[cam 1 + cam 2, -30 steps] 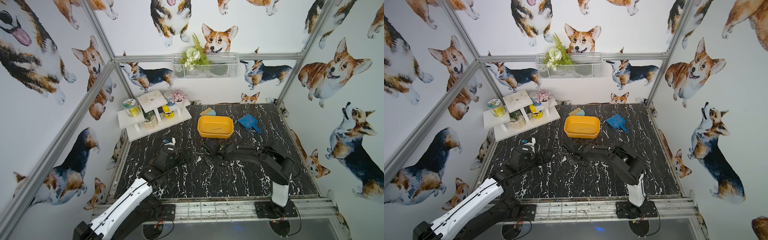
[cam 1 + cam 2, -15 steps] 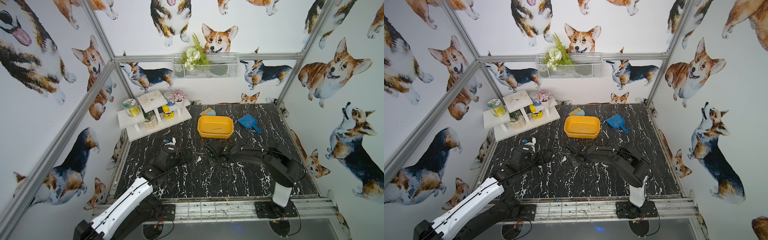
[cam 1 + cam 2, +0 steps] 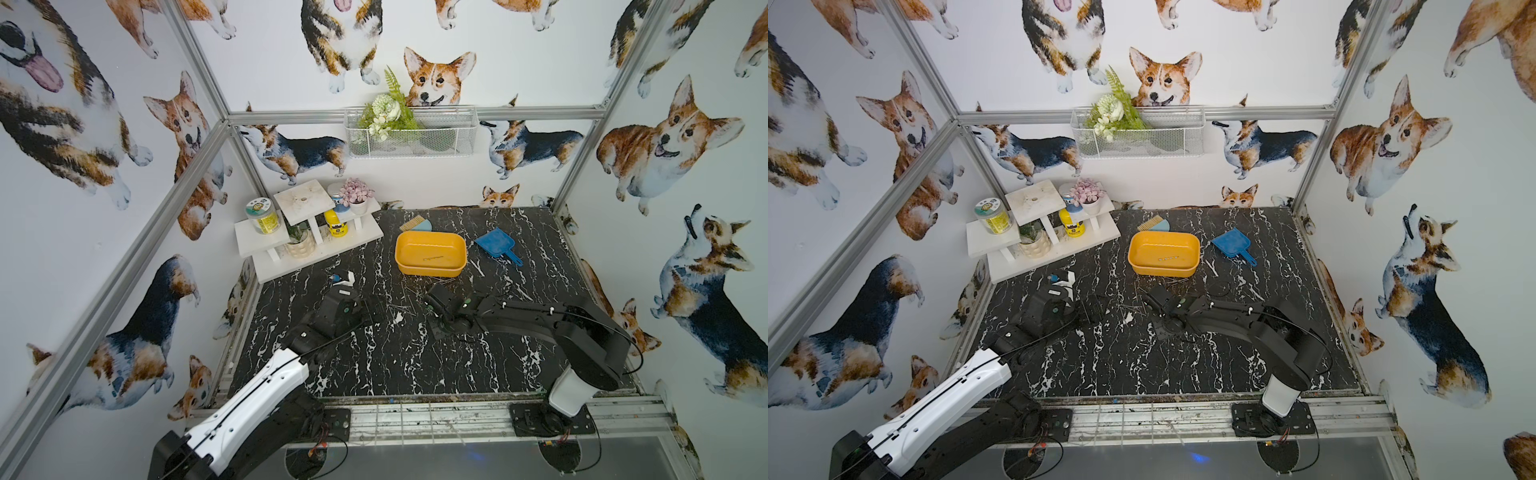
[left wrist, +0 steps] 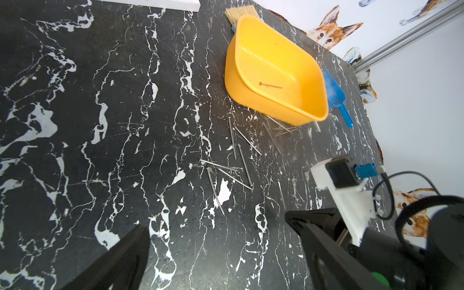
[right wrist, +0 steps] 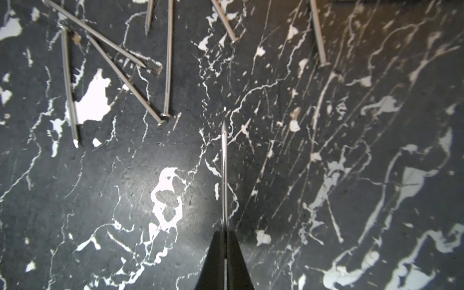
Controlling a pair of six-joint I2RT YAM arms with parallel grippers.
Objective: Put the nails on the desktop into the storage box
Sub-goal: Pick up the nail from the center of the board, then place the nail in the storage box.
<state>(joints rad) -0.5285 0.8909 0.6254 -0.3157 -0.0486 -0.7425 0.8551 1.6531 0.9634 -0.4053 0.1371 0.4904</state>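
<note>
The black marble-patterned desktop with white veins (image 3: 415,365) fills the floor of my work cell. Toward its back edge sits the shallow yellow-orange plastic storage box (image 3: 428,269), rectangular with rounded corners, and one thin grey metal nail (image 4: 270,86) lies flat on its bottom.

My right gripper (image 5: 225,236) is low over the middle of the desktop, near the front wall of the box but not touching it. Its black jaws are pressed together on a slim grey nail (image 5: 224,170). This held nail sticks straight out past my fingertips, its sharp point leading. I cannot tell whether the point touches the marble.

My left gripper (image 4: 216,222) hangs nearby with its jaws spread as wide as they go, holding nothing.

Between my two grippers, a loose scatter of nails (image 4: 233,165) lies flat on the desktop, several crossing one another. They start just past the held nail's point, apart from it. A few more nails (image 4: 278,126) lie against the foot of the box's near wall.
</note>
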